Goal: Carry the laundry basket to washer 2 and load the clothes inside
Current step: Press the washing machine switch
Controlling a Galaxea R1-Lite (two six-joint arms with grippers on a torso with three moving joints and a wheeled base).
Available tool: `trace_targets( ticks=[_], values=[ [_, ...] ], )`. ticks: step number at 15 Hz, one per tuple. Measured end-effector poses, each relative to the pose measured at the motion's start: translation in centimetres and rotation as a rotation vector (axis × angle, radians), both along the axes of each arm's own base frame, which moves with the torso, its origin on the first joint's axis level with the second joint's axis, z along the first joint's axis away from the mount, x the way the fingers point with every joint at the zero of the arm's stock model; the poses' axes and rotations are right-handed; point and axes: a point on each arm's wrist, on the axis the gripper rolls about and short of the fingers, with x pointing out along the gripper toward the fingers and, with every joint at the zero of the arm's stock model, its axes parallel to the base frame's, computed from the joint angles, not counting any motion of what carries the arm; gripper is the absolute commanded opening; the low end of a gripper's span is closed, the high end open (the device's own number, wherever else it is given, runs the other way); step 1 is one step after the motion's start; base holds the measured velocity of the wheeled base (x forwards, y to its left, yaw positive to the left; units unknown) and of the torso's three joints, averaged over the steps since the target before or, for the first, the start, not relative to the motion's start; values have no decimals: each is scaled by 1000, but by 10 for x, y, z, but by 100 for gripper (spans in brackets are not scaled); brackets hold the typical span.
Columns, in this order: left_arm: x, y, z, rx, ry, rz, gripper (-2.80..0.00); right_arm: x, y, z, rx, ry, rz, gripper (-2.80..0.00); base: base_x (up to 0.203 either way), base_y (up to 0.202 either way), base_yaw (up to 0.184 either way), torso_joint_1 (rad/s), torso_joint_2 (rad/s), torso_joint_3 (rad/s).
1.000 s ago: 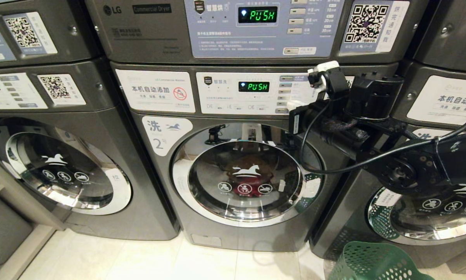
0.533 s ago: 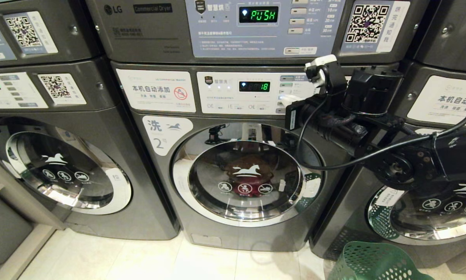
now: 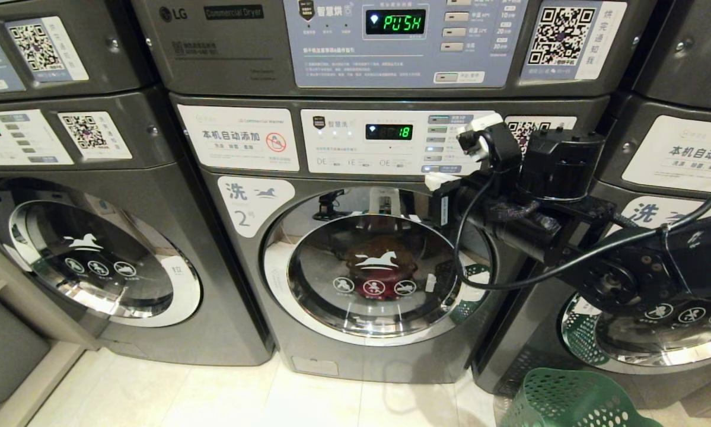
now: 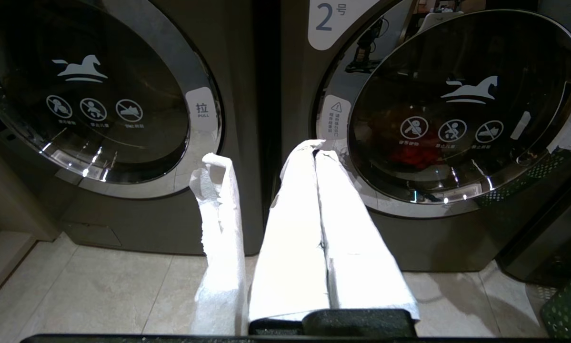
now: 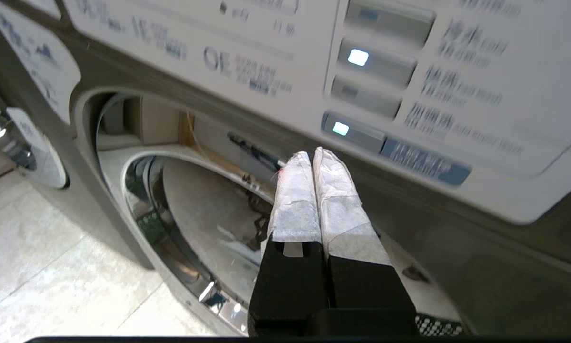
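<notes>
Grey stacked machines fill the wall above a pale tiled floor. From the head view, washer 2 stands in the middle with its round door shut and the clothes showing dark red behind the glass. The right gripper reaches in from the right, its tips at the lower right corner of the control panel, above the door. The basket sits on the floor at the lower right, well below that gripper.

At the left wrist, the left gripper hangs low with its white-wrapped fingers pressed together on nothing, pointing at the door's left rim; the clothes glow red behind the glass beyond them.

At the right wrist, the wrapped fingers are pinched together and empty, just under a lit button.
</notes>
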Motion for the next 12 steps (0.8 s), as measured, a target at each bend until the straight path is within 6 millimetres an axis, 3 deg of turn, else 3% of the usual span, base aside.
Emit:
trace_targets(
  ticks=[4,12],
  values=[
    [0,0,0,0,0,1,-280,-6,-1,-3,-2,11,7,-280,0,0,0,0,0,0],
    [0,0,0,0,0,1,-280,5,1,0,12,-15,-8,-280,0,0,0,0,0,0]
  ],
)
